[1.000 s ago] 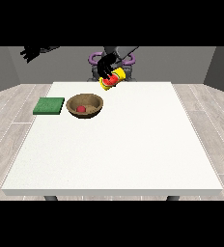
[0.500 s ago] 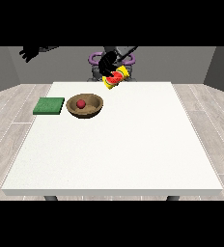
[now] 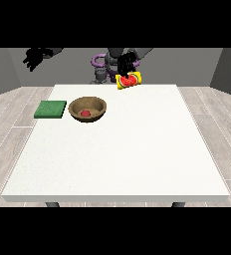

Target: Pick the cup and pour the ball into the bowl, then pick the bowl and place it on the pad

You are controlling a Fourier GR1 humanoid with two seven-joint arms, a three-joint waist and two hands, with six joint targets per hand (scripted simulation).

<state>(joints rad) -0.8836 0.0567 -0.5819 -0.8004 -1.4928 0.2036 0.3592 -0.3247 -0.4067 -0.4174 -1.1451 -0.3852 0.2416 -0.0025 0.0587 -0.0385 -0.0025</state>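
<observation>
A brown wooden bowl (image 3: 88, 109) stands on the white table (image 3: 122, 149) at the back left, with a red ball (image 3: 85, 113) inside it. Left of the bowl lies a flat green pad (image 3: 51, 109). The hand at the view's right (image 3: 124, 65) is shut on a yellow and red cup (image 3: 129, 80), held tipped on its side above the table's far edge, right of the bowl. The hand at the view's left (image 3: 36, 57) hangs raised beyond the table's back left corner, its fingers curled and holding nothing.
The robot's dark torso (image 3: 109, 62) with purple parts stands behind the table's far edge. Grey wooden floor surrounds the table on both sides.
The hand with the cup has moved right and away from the bowl. The red ball has settled lower in the bowl. The other hand has hardly moved.
</observation>
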